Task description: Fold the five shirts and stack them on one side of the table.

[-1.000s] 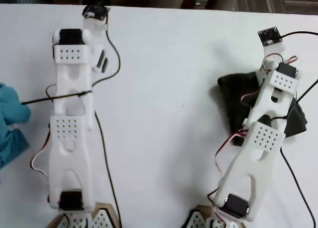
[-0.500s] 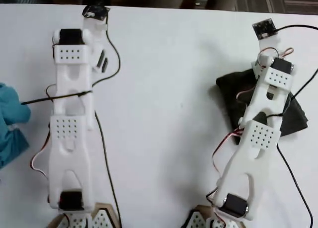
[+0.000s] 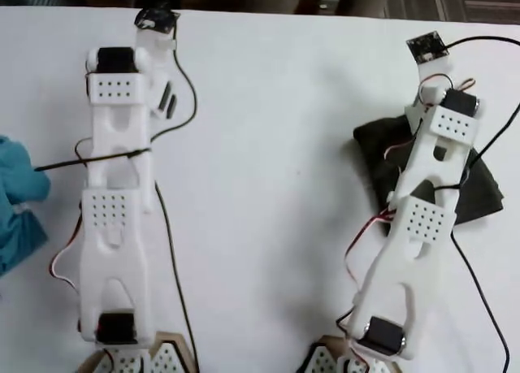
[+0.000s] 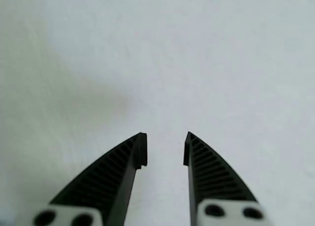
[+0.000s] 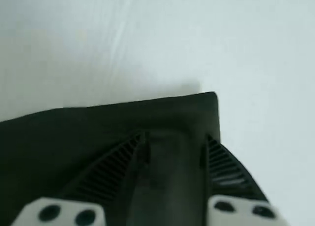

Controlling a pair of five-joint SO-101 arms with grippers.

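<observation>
A folded black shirt (image 3: 378,149) lies on the right side of the white table (image 3: 276,129), with the right arm stretched over it. In the right wrist view my right gripper (image 5: 173,149) is open and hangs low over the black shirt (image 5: 74,132) near one of its corners; nothing is pinched between the fingers. A blue shirt (image 3: 16,202) lies bunched at the table's left edge. The left arm reaches toward the far edge. My left gripper (image 4: 163,149), its dark fingers (image 3: 166,101) apart, is open above bare tabletop.
Black cables run from both arms across the table (image 3: 183,121). The arm bases stand at the near edge. Bare white surface lies between the two arms and along the far edge.
The right arm has stretched farther toward the table's far edge over the black shirt. The left arm and the blue shirt have not moved.
</observation>
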